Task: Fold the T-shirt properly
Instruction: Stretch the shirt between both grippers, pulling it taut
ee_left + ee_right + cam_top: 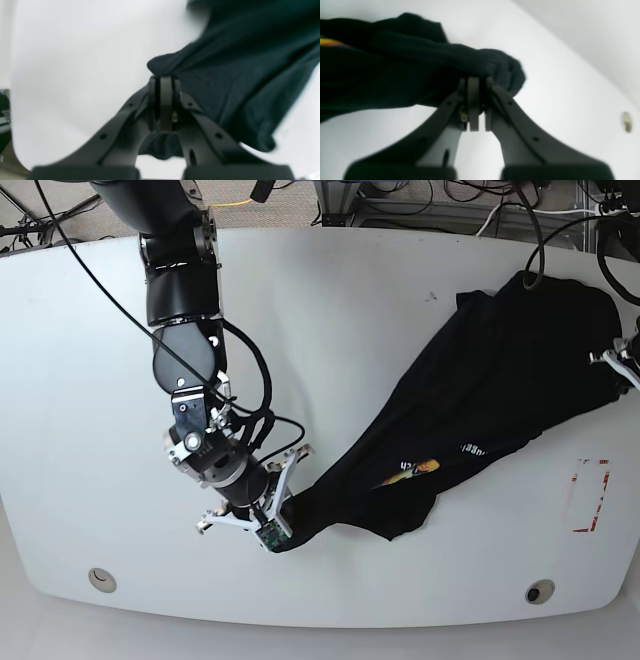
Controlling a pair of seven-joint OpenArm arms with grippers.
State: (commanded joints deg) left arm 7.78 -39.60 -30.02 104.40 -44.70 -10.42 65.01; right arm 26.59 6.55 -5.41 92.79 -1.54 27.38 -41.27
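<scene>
Item: T-shirt (480,395), black, short-sleeved; stretched as a long band across the white surface (330,300), partly bunched, not yet folded.

Print: a small orange-yellow figure with white lettering (425,467) is seen on the upward face, near the middle of the band; details are too small to read.

Location: the shirt is laid diagonally in the base view, from the near edge beside the right gripper up to the far corner at that view's right.

Right gripper (272,525): fingers are closed on one end of the shirt; in the right wrist view a rolled wad of dark cloth (492,66) is seen pinched at the tips.

Left gripper (163,82): fingers are closed on a corner of the cloth, which is seen running away from the tips in the left wrist view. In the base view only a sliver of this arm is shown at the frame's right edge.

Long axis: the band runs from one gripper to the other; each end is held, and the cloth lies inward of each pair of fingers.

Nearer arm: neither is favoured; both are already at the cloth.

Stage (judged): spreading, ahead of any fold, since the body is narrow and twisted.

Next move (judged): the two ends would need drawing apart and square to the axis so the cloth opens flat.

Risk (judged): a thin pinch may slip under tension.
</scene>
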